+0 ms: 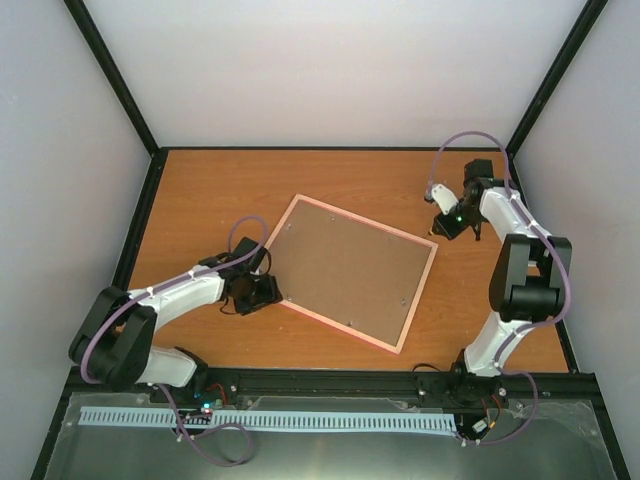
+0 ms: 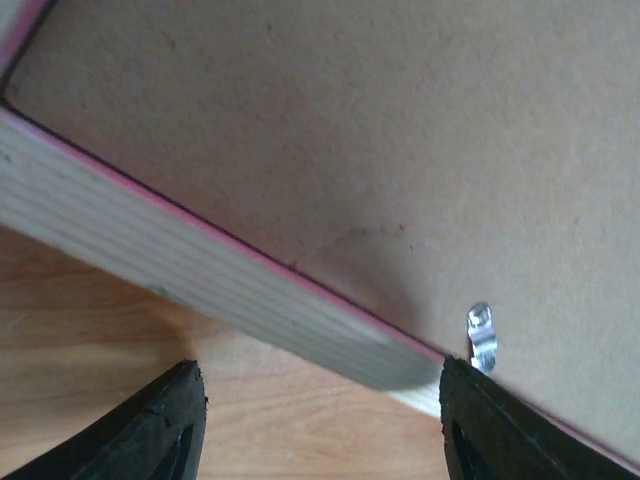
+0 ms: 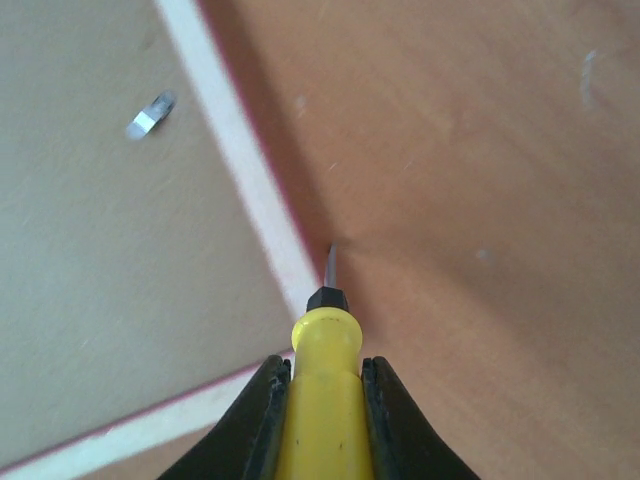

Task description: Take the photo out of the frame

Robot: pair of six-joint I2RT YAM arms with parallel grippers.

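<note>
Wooden table point(image 1: 200, 190) within grey walls point(image 1: 330, 70) — left hand point(image 1: 258, 292) apart beside the frame point(image 1: 350, 270), right hand point(image 1: 452, 222) clamps screwdriver point(image 3: 325, 350).

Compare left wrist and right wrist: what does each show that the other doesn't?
Only left wrist: the left gripper, open, its fingers either side of the pale wood edge of the frame.
Only right wrist: the right gripper shut on the yellow-handled screwdriver, tip over the table beside the frame's corner.
Both: the frame lying back up, its brown backing board, a metal tab on the board, the wooden table.
</note>
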